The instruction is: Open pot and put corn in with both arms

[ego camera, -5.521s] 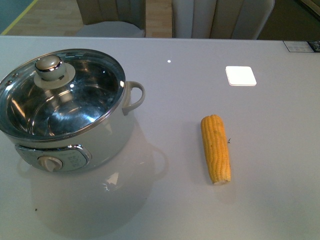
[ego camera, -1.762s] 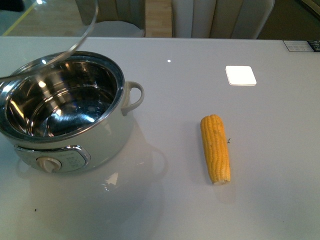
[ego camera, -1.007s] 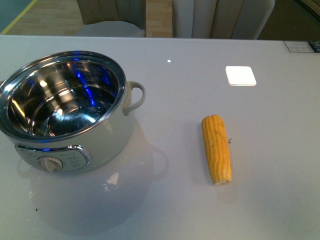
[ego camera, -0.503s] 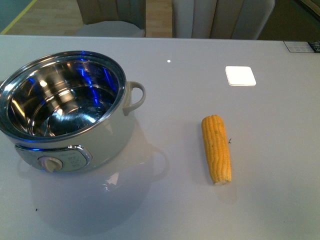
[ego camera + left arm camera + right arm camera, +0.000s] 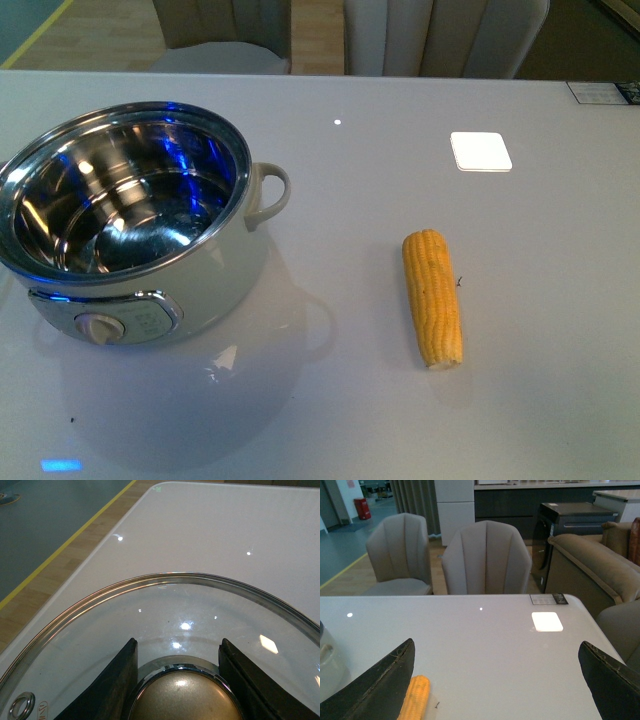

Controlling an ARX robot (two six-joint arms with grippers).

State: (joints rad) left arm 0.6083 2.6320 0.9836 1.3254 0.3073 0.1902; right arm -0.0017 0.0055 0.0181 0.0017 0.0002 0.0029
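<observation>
table [image 5: 330, 420] white, glossy | lid [image 5: 200, 605] over it | chairs [image 5: 485, 555] beige | floor [image 5: 40, 510] teal

table [image 5: 350, 420] — white, glossy | pot [image 5: 135, 225] | corn [image 5: 432, 297] | white square pad [image 5: 481, 151]

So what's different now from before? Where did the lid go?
The left end effector gripped the glass lid by its knob, lifted it off the pot and carried it away leftward. The pot and corn stayed put.
</observation>
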